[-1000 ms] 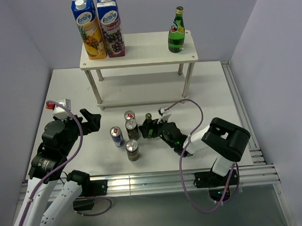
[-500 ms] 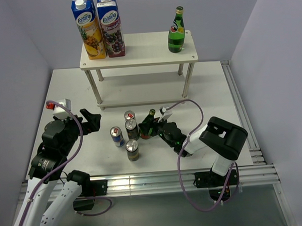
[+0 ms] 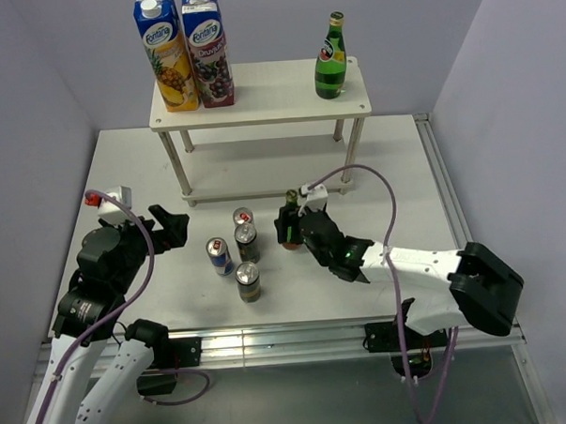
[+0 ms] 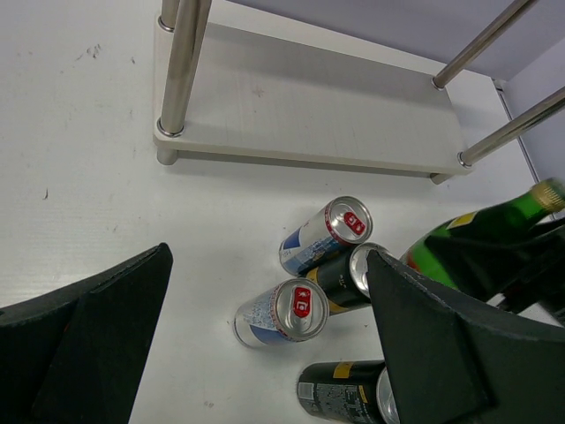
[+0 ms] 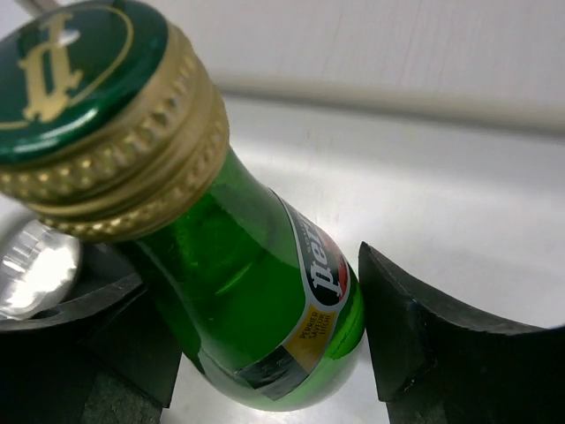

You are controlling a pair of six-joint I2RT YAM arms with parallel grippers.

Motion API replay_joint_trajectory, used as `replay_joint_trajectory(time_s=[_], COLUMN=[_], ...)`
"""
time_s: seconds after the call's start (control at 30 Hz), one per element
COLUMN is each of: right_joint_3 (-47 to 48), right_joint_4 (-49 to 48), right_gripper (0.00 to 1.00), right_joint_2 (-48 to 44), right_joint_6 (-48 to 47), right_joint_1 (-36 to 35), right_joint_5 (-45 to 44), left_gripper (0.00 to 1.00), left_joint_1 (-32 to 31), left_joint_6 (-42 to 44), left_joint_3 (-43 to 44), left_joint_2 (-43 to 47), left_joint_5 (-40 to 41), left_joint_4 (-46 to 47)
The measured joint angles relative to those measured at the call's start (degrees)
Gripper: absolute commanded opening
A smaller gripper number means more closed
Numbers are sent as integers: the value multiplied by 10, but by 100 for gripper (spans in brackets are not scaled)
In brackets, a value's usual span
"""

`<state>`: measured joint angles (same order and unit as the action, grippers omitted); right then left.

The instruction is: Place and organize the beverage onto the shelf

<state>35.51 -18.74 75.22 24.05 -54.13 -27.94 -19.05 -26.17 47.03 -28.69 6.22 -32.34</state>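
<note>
My right gripper [image 3: 291, 232] is shut on a small green glass bottle [image 3: 288, 219] with a gold-rimmed cap. The fingers press its body from both sides [image 5: 256, 305]. The bottle leans a little, just in front of the white shelf [image 3: 259, 98] and near its lower board [image 4: 309, 115]. Several cans stand on the table to the bottle's left: two silver-blue ones [image 3: 219, 256] [image 4: 287, 314] and two black ones [image 3: 248, 281] [image 4: 346, 281]. My left gripper [image 3: 168, 226] is open at the left of the cans with nothing in it [image 4: 265, 353]. The held bottle also shows at the right edge of the left wrist view [image 4: 468, 243].
On the shelf's top board stand two juice cartons [image 3: 166, 53] [image 3: 208, 48] at the left and a second green bottle [image 3: 330, 58] at the right. The shelf's thin legs [image 3: 353, 148] rise close behind the held bottle. Walls close in the table on three sides.
My right gripper has shut on the green bottle, stood it more upright and carried it toward the shelf as the arm stretched out. The left arm has not moved.
</note>
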Motion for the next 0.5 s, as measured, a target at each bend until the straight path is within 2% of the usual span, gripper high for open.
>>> replay_joint_trajectory(time_s=[0.17,0.3,0.5], right_joint_3=[113,247,500], right_joint_4=[81,144,215], right_gripper=[0,0,0], right_joint_2=[-35,-29,50], right_joint_6=[-44,-94,-167], right_joint_1=[0,0,7], right_joint_5=[-35,-49,-58], left_gripper=[99,99,99], left_joint_1=[0,0,0], left_joint_6=[0,0,0], left_joint_3=[0,0,0], left_joint_2=[5,8,9], left_joint_5=[0,1,1], left_joint_4=[0,0,0])
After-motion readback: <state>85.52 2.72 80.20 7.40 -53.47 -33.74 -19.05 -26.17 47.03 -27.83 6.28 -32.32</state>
